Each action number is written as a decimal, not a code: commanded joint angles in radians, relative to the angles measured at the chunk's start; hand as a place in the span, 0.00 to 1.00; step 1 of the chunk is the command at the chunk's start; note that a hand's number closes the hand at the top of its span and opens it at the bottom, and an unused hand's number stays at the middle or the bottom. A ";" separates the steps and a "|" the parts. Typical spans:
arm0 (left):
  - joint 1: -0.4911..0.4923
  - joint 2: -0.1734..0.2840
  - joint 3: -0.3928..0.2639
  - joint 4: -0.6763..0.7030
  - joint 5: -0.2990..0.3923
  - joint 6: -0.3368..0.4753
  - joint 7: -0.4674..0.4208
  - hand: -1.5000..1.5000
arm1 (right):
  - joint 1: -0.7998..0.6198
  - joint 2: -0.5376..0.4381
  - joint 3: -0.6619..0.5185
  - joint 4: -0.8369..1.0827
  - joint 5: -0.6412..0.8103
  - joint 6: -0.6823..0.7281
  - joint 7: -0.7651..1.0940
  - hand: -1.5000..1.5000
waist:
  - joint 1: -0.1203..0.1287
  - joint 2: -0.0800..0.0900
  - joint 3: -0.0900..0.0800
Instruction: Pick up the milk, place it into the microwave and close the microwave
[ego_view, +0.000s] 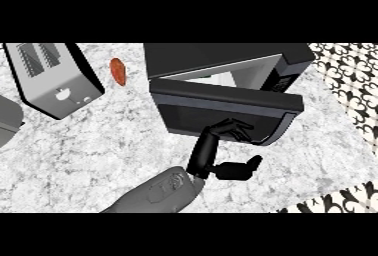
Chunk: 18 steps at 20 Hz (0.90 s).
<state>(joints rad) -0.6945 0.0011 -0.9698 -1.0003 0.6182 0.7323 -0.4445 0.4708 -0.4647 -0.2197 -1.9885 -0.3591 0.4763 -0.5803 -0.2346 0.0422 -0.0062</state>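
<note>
The black microwave (229, 57) stands at the back of the counter, right of centre. Its door (221, 102) is hinged at the left and stands partly ajar, leaving a narrow wedge of the inside visible. A pale shape (218, 78) shows in that gap; I cannot tell whether it is the milk. My left hand (210, 150) reaches up from the lower edge. Its fingertips (232, 129) rest bent against the door's front, low and near the middle, and the thumb (247, 165) sticks out to the right. The hand holds nothing. The right hand does not show.
A silver toaster (52, 80) lies at the back left. A small red-orange item (118, 71) sits between it and the microwave. A grey object (7, 120) pokes in at the far left. The counter ends at the right over patterned floor (347, 75).
</note>
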 joint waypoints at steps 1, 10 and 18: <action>-0.062 -0.001 0.024 0.033 0.064 0.059 0.023 0.00 | -0.040 -0.044 -0.072 -0.006 0.012 -0.019 -0.004 0.00 | -0.031 0.006 0.001; -0.141 -0.001 0.112 0.069 0.178 0.118 -0.016 0.00 | -0.147 -0.132 -0.195 -0.037 0.159 -0.121 -0.015 1.00 | -0.049 0.031 -0.001; -0.166 -0.001 0.115 0.101 0.247 0.127 -0.062 0.00 | -0.212 -0.172 -0.213 -0.004 0.173 -0.136 0.002 1.00 | -0.046 0.044 0.002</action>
<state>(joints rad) -0.8097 -0.0002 -0.8938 -0.9457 0.8285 0.8422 -0.4936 0.2851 -0.6230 -0.4267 -2.0089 -0.1946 0.3485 -0.5841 -0.2786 0.0763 -0.0055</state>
